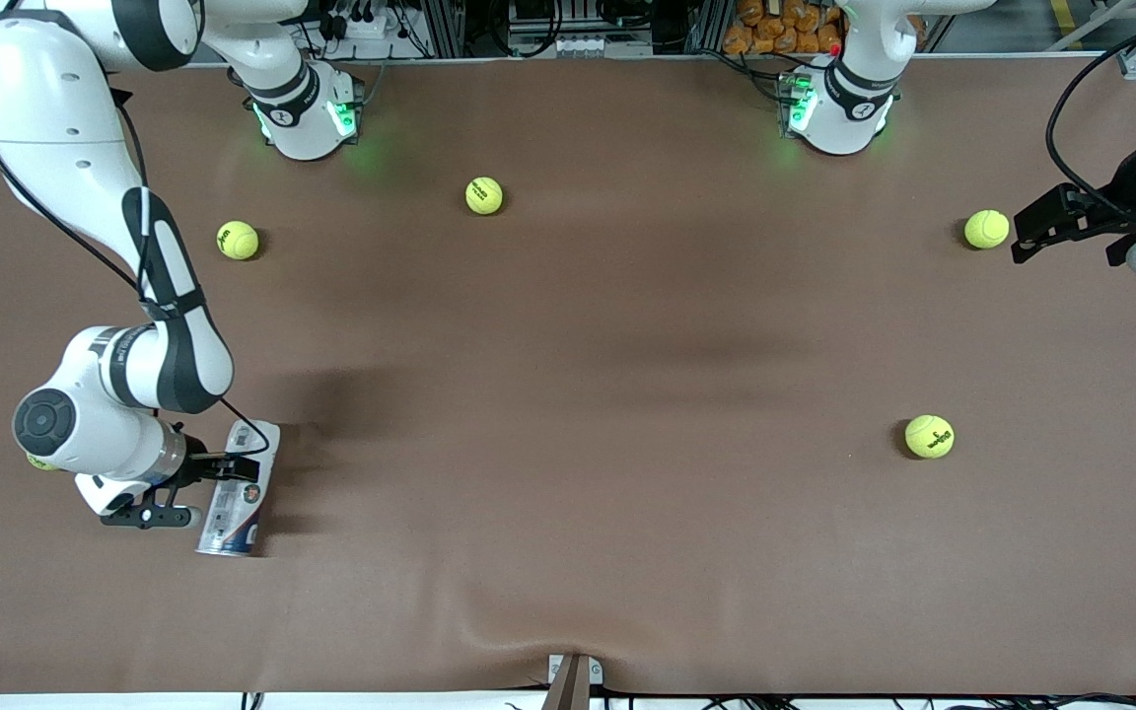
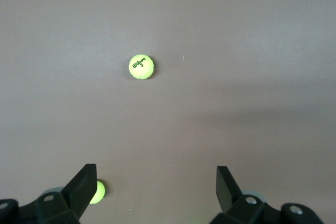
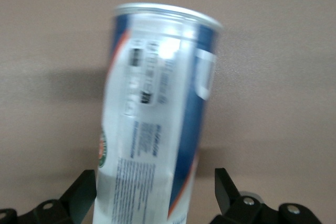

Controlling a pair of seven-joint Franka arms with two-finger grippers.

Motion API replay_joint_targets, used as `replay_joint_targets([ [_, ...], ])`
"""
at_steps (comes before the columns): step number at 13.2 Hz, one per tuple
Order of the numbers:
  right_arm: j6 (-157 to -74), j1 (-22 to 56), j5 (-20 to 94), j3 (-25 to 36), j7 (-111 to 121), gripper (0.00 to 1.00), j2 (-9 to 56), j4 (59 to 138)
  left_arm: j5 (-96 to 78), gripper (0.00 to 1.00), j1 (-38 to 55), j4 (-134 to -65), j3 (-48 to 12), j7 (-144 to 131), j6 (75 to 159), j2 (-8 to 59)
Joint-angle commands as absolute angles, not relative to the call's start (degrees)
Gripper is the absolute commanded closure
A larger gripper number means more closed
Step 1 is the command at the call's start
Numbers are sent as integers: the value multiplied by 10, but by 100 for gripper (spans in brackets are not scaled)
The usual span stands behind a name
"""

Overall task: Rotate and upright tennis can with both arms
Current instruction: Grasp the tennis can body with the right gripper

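- The slim cylindrical tennis can (image 1: 236,490), silver label with a dark blue band, lies on its side on the brown table cloth (image 1: 588,394) near the right arm's end; I cannot tell what is inside.
- My right gripper (image 3: 156,192) straddles the can, fingers spread, not clamped.
- My left gripper (image 2: 156,184) waits released above a yellow-green tennis ball (image 2: 141,67).

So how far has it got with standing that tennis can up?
Barely started. The tennis can lies on its side on the table at the right arm's end. In hand: the right gripper is at the can, its open fingers straddling it without squeezing. The left gripper waits open by a tennis ball. Gripping, rotating and standing it upright all remain.
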State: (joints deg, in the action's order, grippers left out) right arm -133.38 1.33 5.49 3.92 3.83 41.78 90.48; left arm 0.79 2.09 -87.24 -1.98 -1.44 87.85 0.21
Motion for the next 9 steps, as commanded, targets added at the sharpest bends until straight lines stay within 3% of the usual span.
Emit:
replay_joint_targets([
  [1, -1349, 15, 63, 36, 42, 0, 445, 887, 15, 0, 11, -867, -22, -8, 878, 4],
  [4, -1348, 18, 63, 36, 41, 0, 447, 887, 15, 0, 10, -867, -23, -7, 883, 4],
  [7, -1346, 39, 56, 36, 45, 36, 445, 877, 15, 0, 10, -868, -22, 3, 884, 4],
  [9, -1331, 80, 11, 37, 45, 40, 443, 853, 14, 0, 9, -868, -22, 3, 883, 7],
])
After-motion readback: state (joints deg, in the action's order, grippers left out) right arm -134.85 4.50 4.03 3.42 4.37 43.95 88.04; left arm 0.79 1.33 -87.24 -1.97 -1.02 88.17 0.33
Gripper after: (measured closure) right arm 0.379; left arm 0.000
